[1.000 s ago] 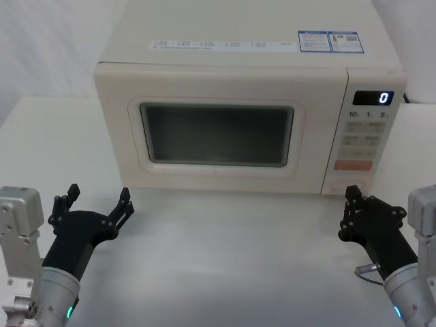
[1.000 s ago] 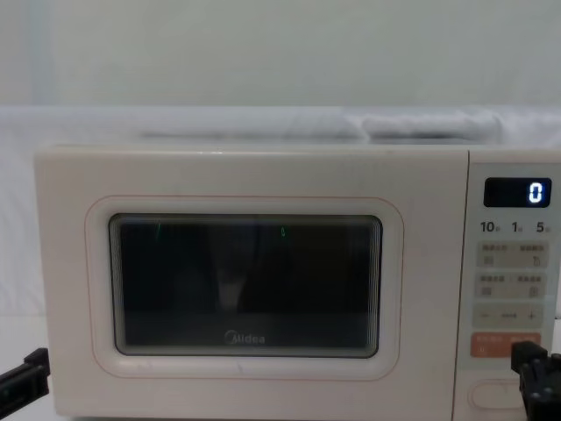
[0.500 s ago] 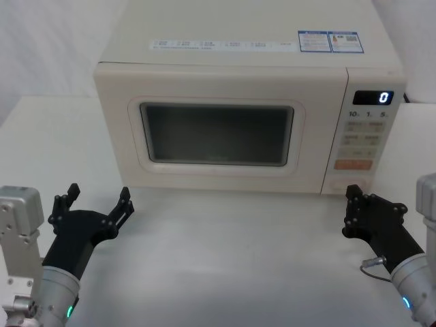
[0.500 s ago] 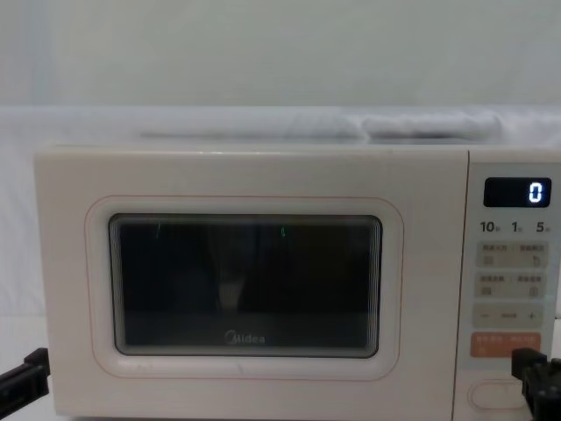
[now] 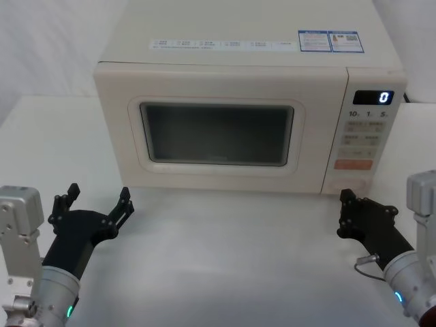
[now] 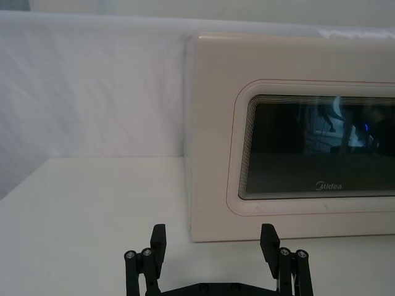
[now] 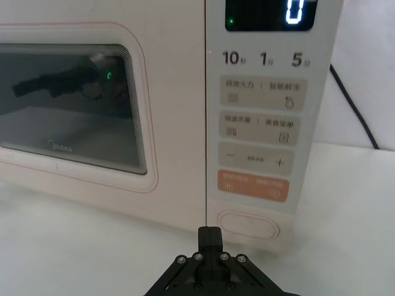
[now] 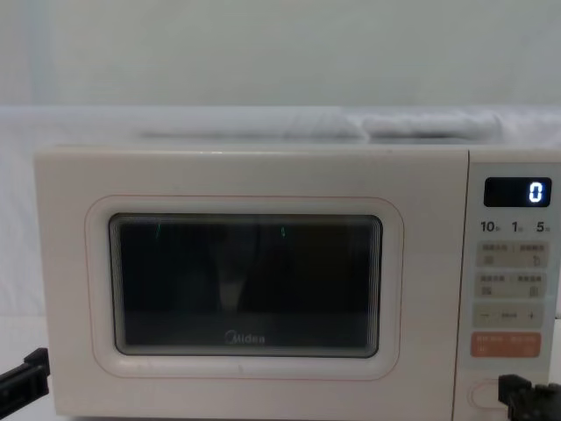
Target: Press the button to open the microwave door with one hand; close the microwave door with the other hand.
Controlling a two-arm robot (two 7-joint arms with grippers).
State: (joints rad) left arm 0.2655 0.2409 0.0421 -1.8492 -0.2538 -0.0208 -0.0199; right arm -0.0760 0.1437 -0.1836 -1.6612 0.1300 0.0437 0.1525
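Note:
The cream microwave door (image 5: pixel 218 129) with its dark window is closed; it also shows in the chest view (image 8: pixel 245 386), the left wrist view (image 6: pixel 216 123) and the right wrist view (image 7: pixel 173 92). The wide plain button (image 7: pixel 247 226) sits lowest on the control panel, under the orange one, and shows too in the head view (image 5: pixel 349 184). My right gripper (image 7: pixel 210 233) is shut, its tip just in front of the button and slightly to its left, apart from it. In the chest view this gripper (image 8: pixel 519 392) covers part of the button (image 8: pixel 484 394). My left gripper (image 5: pixel 95 203) hovers open before the microwave's lower left corner, holding nothing.
The microwave (image 5: pixel 245 61) stands on a white table (image 5: pixel 225 259) with a white backdrop behind. Its display (image 5: pixel 373 97) reads 0. A black cable (image 7: pixel 352 105) runs down behind the microwave's right side. Bare table lies between the two arms.
My right gripper has sunk and shifted a little left, drawing level with the wide button. The left arm and the door have not moved.

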